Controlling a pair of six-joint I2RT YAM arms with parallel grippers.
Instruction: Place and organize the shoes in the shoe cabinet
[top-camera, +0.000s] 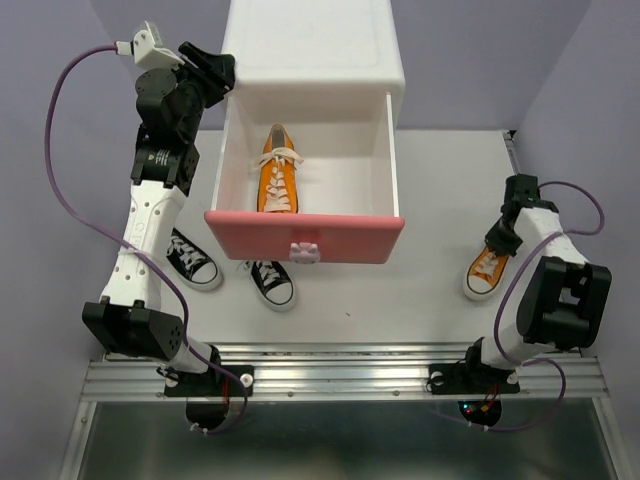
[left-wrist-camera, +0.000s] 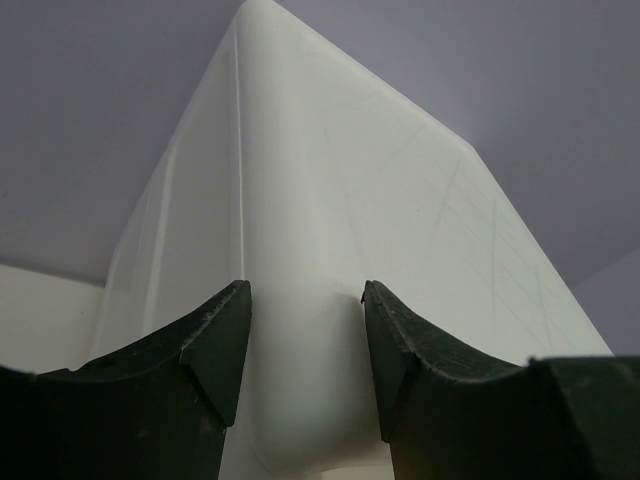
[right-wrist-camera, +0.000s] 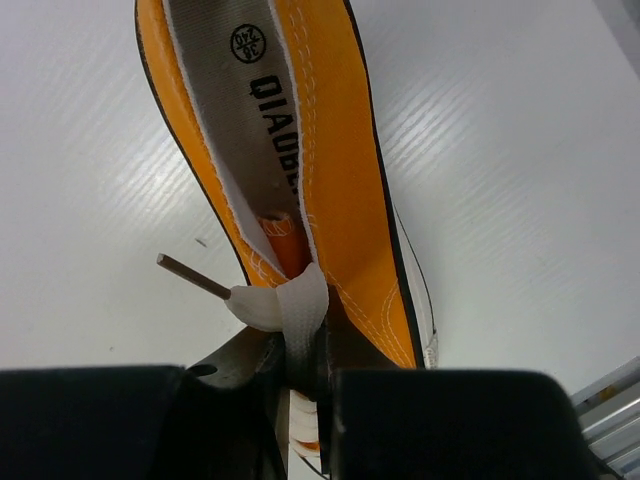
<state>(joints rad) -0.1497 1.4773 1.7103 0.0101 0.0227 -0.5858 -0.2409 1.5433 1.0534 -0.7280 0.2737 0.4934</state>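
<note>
Step in hand looks like lifting the second orange shoe (top-camera: 487, 270) off the counter (top-camera: 420, 300), right of the shoe cabinet (top-camera: 310, 50). Best raise it clear over the pink drawer front (top-camera: 305, 237) and set it parallel to its mate (top-camera: 279, 175) inside. Right pincer (right-wrist-camera: 305, 360) is narrow, clamped on the lace and tongue; the grip looks thin and could slip. Left pincer (left-wrist-camera: 305, 350) is wide, straddling the cabinet's front-left corner, contact unclear. Black shoes (top-camera: 190, 260) sit on the counter, front-left.
</note>
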